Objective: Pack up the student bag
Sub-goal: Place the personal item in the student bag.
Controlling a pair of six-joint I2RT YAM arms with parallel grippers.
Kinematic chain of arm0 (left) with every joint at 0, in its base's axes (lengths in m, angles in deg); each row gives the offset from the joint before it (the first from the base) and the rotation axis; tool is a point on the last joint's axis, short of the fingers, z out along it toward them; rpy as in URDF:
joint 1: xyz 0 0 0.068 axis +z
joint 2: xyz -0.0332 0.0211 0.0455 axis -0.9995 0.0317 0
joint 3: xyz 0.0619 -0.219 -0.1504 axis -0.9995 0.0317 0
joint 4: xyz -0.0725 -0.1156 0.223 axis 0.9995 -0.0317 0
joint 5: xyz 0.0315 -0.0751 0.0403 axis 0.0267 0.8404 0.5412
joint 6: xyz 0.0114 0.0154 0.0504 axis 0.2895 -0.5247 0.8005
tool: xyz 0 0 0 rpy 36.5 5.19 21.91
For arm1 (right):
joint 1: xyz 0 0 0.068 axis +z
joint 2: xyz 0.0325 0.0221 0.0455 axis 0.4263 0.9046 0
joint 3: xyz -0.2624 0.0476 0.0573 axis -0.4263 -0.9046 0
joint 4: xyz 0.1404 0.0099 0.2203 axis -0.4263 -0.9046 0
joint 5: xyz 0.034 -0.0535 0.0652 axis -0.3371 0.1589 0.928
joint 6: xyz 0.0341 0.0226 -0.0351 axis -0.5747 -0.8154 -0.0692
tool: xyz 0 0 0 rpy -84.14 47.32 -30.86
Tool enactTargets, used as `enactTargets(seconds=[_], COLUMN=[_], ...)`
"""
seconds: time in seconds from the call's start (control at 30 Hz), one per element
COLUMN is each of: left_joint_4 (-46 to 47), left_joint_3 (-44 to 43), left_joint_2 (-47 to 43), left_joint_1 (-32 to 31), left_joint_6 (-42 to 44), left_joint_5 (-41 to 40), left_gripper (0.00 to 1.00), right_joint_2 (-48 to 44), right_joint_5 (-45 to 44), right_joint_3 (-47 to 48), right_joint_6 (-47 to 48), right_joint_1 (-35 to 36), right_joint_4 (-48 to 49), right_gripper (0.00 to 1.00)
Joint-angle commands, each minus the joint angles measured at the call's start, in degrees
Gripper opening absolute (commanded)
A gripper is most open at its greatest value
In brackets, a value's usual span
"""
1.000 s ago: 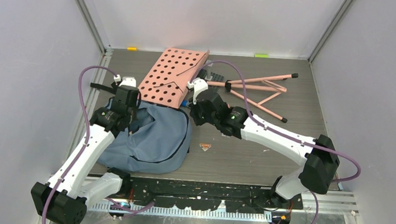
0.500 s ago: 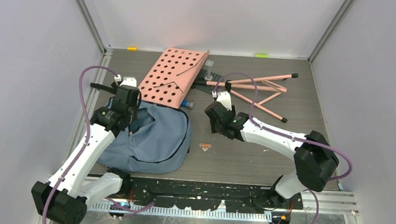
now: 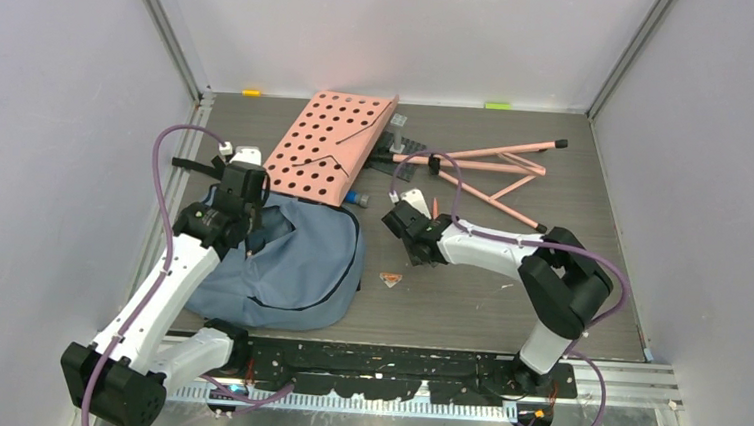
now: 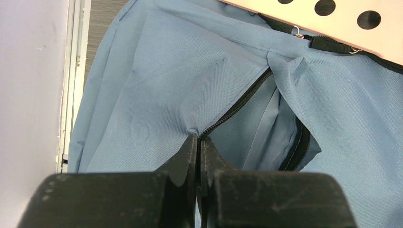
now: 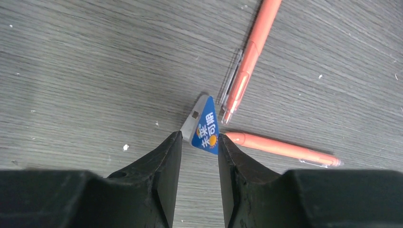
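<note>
The student bag point(image 3: 299, 268) is a blue-grey fabric backpack lying at the near left, its black zipper partly undone. My left gripper point(image 4: 198, 140) is shut on the zipper edge of the student bag point(image 4: 157, 85) and holds the mouth agape. My right gripper point(image 5: 199, 137) hangs low over the table right of the bag, jaws open. A small blue triangular piece point(image 5: 205, 127) with printed characters lies at its fingertips, mostly beyond them. Two orange pens point(image 5: 252, 52) point(image 5: 280, 148) lie just past it. In the top view the right gripper point(image 3: 404, 223) covers that piece.
A pink perforated board point(image 3: 333, 145) leans over the bag's far edge. A pink folding stand point(image 3: 496, 176) lies at the back right. A small orange triangular bit point(image 3: 389, 278) sits near the bag, and a blue-capped item point(image 3: 359, 199) lies by the board's corner.
My right gripper drew back from the board's corner, moved right and down to the table by the pens, and its jaws opened. The left gripper and the bag stayed put.
</note>
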Motion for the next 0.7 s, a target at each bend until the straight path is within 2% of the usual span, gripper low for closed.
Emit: enactTargets(seconds=[0.0, 0.3, 0.67], left_joint_4=[4.20, 4.21, 4.25], left_joint_3=[-0.70, -0.70, -0.70], left_joint_2=[-0.17, -0.25, -0.26], left_joint_1=[0.29, 0.31, 0.30], left_joint_6=[0.00, -0.01, -0.01], left_joint_5=[0.36, 0.41, 0.33], left_gripper=[0.00, 0.00, 0.00], right_joint_2=[1.22, 3.12, 4.20], right_joint_5=[-0.15, -1.63, -2.03], right_joint_3=[3.89, 5.21, 5.82], right_joint_6=[2.87, 3.80, 3.03], right_joint_1=[0.01, -0.05, 0.30], right_joint_4=[0.52, -1.49, -4.13], right_gripper=[0.39, 0.31, 0.31])
